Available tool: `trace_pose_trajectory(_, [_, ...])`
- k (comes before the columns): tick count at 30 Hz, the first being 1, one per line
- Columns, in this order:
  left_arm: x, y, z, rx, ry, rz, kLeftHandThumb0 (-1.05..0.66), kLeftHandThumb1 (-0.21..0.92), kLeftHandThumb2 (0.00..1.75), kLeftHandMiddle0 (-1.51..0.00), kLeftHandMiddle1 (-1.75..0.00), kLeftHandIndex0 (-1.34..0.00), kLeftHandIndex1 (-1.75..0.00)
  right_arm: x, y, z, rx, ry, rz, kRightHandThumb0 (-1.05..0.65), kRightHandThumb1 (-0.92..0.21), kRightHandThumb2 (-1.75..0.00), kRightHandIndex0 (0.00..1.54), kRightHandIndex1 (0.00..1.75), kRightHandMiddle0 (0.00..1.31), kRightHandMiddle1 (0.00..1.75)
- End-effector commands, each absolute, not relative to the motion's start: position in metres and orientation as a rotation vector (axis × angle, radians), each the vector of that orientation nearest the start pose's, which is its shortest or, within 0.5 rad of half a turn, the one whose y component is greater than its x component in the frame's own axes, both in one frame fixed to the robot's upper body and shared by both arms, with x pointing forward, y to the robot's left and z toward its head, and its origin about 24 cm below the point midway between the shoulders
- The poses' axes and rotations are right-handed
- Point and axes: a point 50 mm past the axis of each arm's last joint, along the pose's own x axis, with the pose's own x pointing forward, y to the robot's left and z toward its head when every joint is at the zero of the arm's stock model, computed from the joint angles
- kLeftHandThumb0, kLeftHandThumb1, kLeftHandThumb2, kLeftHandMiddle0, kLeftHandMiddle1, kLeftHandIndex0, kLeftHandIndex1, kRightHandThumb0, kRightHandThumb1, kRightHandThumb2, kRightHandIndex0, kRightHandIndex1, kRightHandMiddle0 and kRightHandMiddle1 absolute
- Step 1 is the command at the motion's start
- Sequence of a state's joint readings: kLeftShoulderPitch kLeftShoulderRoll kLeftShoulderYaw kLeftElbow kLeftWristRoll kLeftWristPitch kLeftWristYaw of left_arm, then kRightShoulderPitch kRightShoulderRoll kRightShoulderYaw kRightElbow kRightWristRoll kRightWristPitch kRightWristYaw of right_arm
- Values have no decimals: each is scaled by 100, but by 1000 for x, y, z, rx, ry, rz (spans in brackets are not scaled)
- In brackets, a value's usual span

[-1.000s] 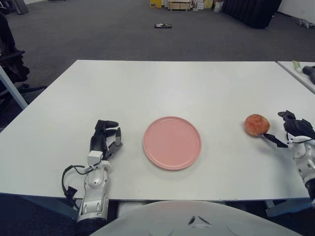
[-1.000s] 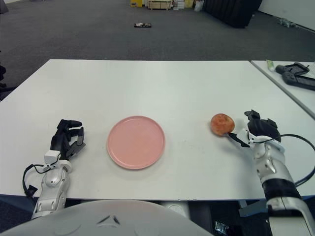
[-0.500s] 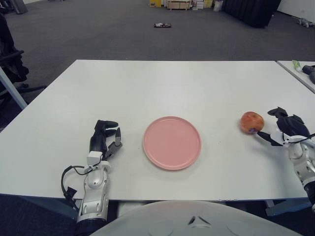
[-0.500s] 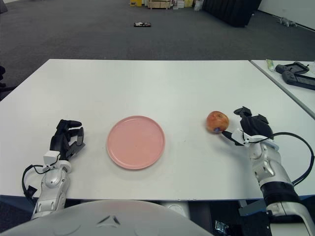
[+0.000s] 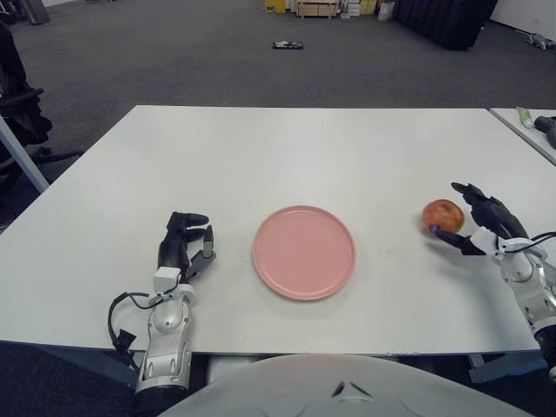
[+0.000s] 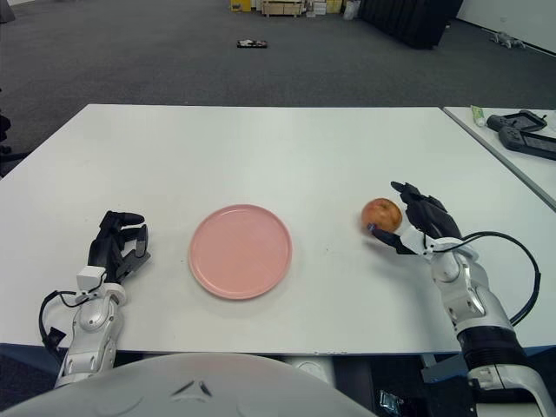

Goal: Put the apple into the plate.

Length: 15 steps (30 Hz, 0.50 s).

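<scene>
Plate: the pink plate (image 6: 240, 251) lies flat on the white table (image 6: 261, 148), near the front edge and a little left of centre; nothing is in it; its surface shows bare and round.
Apple: the red-orange apple (image 6: 381, 215) sits on the table at about 3 o'clock from the plate, well apart from it; it is outside the plate.
Right hand: the right hand (image 6: 419, 223) is at the apple's 3 o'clock side; its dark fingers are spread open beside the fruit, not wrapped over it, with only the thumb tip at its near side; whether they press on it I cannot tell.
Left hand: the left hand (image 6: 117, 247) shows at 9 o'clock from the plate, near it; fingers loosely curled, holding nothing.
</scene>
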<state>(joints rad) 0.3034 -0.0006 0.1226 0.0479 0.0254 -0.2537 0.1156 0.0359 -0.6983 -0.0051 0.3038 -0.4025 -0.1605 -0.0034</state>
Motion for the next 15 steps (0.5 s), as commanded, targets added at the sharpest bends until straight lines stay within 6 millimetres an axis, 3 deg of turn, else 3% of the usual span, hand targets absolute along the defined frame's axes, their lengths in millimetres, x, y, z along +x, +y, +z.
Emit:
trace_pose_trajectory(1, [176,201,-12,65,115,306,-38,73,79,-56,-166,-31,-175,235,-302,47,-1061,162,68,-95,-60,-67,0,0,0,1])
trace_pose_trajectory(15, [176,202,-12,74,124,306,-38,72,80,-56,-167,-31,-175,231,-287,63,-1028,70,113,-105,-69,-49,0,0,0,0])
